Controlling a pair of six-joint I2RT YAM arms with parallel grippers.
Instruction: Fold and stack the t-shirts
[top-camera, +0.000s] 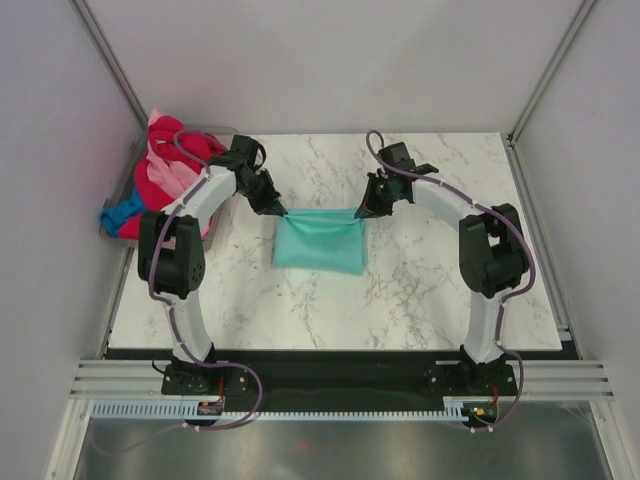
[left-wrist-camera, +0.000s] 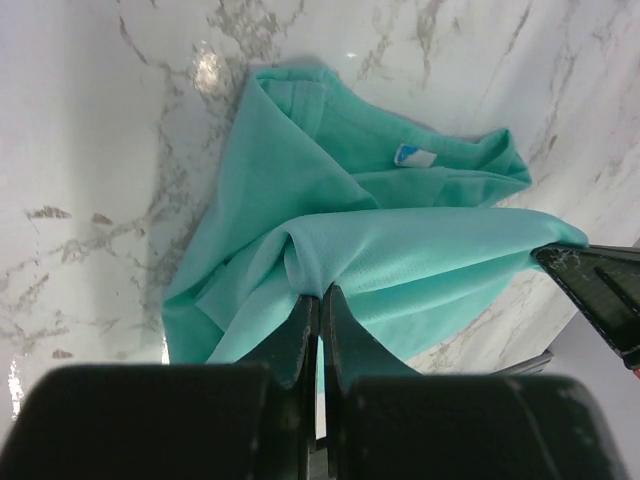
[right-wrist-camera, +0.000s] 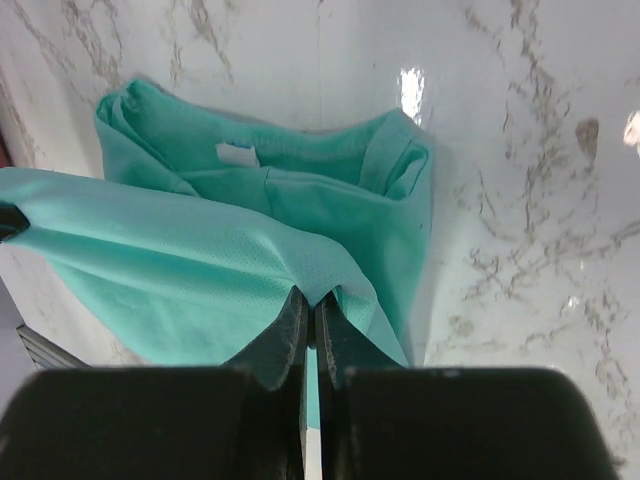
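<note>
A teal t-shirt (top-camera: 320, 240) lies part folded in the middle of the marble table. My left gripper (top-camera: 279, 209) is shut on its far left corner and my right gripper (top-camera: 360, 212) is shut on its far right corner, holding that edge stretched a little above the table. In the left wrist view the fingers (left-wrist-camera: 296, 335) pinch a fold of the teal shirt (left-wrist-camera: 400, 250), and the collar label shows. In the right wrist view the fingers (right-wrist-camera: 285, 340) pinch the teal shirt (right-wrist-camera: 200, 270). A heap of crimson, pink and blue t-shirts (top-camera: 160, 180) lies at the far left.
The heap sits in a grey tub (top-camera: 215, 225) at the table's left edge. Grey walls enclose the table (top-camera: 430, 290) on three sides. The black arm bases stand at the near edge.
</note>
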